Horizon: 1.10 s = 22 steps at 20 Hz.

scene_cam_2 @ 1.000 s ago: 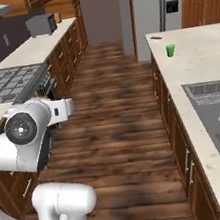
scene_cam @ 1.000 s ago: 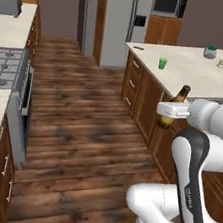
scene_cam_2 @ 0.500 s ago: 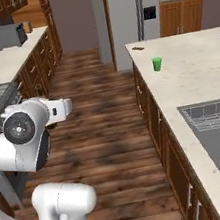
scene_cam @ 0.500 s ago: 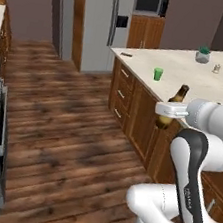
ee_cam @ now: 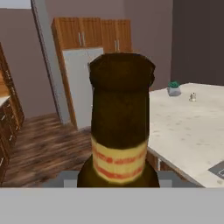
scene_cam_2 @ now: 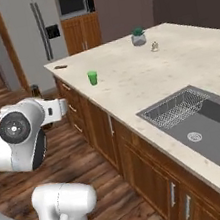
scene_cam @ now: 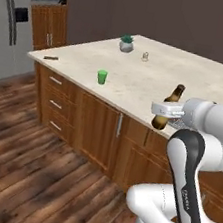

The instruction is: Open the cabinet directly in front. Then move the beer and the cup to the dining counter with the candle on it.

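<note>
My gripper (scene_cam: 162,116) is shut on the beer (scene_cam: 168,105), a dark brown bottle held tilted just off the near edge of the dining counter (scene_cam: 137,87). In the hand view the beer (ee_cam: 120,122) stands close up between my fingertips. Its cap (scene_cam_2: 35,89) pokes up behind my arm in the right base view. The green cup (scene_cam: 102,77) (scene_cam_2: 93,77) stands on the dining counter (scene_cam_2: 128,83) near its left end. Farther back is the small pale candle (scene_cam: 145,56) (scene_cam_2: 155,46) (ee_cam: 192,96). The cabinet is out of view.
A potted plant (scene_cam: 126,43) (scene_cam_2: 139,36) sits by the candle. A sink (scene_cam_2: 201,127) is set into the counter's right part. A small dark object (scene_cam: 51,58) lies at the counter's left corner. The fridge (scene_cam_2: 33,33) stands beyond, with wooden floor (scene_cam: 28,172) to the left.
The whole picture has shifted: the base has driven and turned toward the island, which now looks nearer and larger. The bottle stays in my gripper throughout.
</note>
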Available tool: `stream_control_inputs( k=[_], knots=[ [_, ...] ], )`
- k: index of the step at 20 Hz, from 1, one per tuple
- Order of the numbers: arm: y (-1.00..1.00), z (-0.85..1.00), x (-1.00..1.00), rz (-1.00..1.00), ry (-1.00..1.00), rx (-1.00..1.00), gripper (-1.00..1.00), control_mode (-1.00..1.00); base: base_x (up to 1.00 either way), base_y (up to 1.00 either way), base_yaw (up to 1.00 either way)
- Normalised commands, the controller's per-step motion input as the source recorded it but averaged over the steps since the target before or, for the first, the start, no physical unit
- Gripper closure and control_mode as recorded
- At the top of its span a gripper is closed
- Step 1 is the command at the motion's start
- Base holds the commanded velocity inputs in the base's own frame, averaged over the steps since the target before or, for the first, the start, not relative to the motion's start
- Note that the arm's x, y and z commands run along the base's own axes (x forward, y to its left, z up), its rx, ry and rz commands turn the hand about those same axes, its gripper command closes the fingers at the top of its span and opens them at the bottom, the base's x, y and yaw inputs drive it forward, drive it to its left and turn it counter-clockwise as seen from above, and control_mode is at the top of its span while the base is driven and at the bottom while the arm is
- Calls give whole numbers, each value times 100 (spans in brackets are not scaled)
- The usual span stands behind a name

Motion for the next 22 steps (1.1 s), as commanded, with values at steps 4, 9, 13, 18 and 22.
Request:
stream_control_inputs(
  k=[4,9,13,18,22],
  knots=[
    [0,0,0,0,0,0,100,100,31,58,-86],
    [0,0,0,0,0,0,100,100,2,86,-74],
    [0,0,0,0,0,0,100,100,0,100,-60],
    [0,0,0,0,0,0,100,100,0,100,-52],
    [0,0,0,0,0,0,100,100,0,100,-52]
  ],
)
